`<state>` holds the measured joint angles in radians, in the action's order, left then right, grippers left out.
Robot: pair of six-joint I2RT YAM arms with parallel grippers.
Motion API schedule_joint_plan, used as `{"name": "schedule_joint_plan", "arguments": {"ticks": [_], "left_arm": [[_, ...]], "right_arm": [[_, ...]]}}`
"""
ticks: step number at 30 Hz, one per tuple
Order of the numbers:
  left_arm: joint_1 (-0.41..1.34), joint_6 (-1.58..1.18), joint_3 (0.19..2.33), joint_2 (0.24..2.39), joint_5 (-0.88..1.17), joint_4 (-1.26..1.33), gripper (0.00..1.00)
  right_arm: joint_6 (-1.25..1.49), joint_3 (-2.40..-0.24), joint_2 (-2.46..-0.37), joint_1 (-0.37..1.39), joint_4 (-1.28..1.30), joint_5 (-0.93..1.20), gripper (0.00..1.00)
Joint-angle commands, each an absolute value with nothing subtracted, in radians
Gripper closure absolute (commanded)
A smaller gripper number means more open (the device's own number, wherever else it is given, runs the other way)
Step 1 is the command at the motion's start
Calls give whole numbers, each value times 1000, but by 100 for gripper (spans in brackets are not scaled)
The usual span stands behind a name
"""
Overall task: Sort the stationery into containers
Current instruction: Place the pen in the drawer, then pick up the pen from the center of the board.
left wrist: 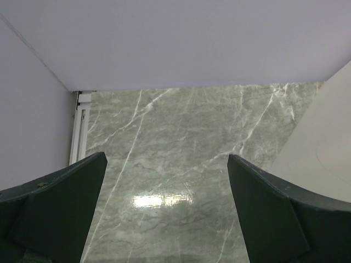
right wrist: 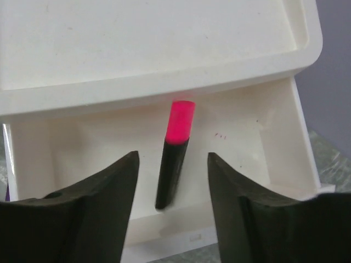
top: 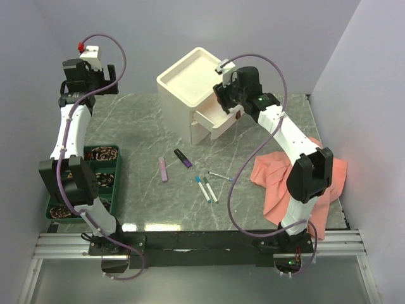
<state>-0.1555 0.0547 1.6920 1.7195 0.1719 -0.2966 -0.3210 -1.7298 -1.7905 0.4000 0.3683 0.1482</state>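
The cream-white drawer box (top: 188, 81) stands at the back middle of the table, with one drawer (top: 218, 124) pulled out toward the right. My right gripper (top: 229, 96) hovers over that drawer, jaws apart. In the right wrist view the red-and-black marker (right wrist: 176, 153) lies loose in the drawer (right wrist: 247, 137), between my open fingers (right wrist: 173, 155) and untouched by them. On the table lie a lilac highlighter (top: 164, 170), a dark purple highlighter (top: 183, 158), a blue-capped white pen, a green-capped white pen and a thin pen (top: 221, 176). My left gripper (top: 103, 79) is open and empty, raised at the far left.
A salmon-pink cloth (top: 297, 177) lies at the right by the right arm. A green tray (top: 119, 183) with dark rolls stands at the near left. The box's side shows at the right edge of the left wrist view (left wrist: 329, 137), with marble below the left gripper (left wrist: 167, 159).
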Motion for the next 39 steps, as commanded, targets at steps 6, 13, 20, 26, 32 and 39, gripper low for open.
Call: {"name": "schedule_joint_plan", "arguments": {"ticks": [6,13,20,26,32,39], "left_arm": [[-150,41,1683,1672,189,-265,0],[-153,40,1701,1695,198,-265,0],[-152,45,1672,1686,193,-268,0],[-137,60,1644,1671,175,-272,1],[-124,71,1634,1664,161,-273,0],[-118,81,1631,1661,144,-275,1]], "right_arm": [[-325,-1680,-1582,390,328,287,33],[-854,-1289,-1326,422,596,560,37],[-1058,-1063,-1357,477,653,480,40],[-1028,-1066,-1500,538,646,413,48],[-1023,-1068,-1565,587,621,396,52],[-947,-1071,-1650,643,568,292,55]]}}
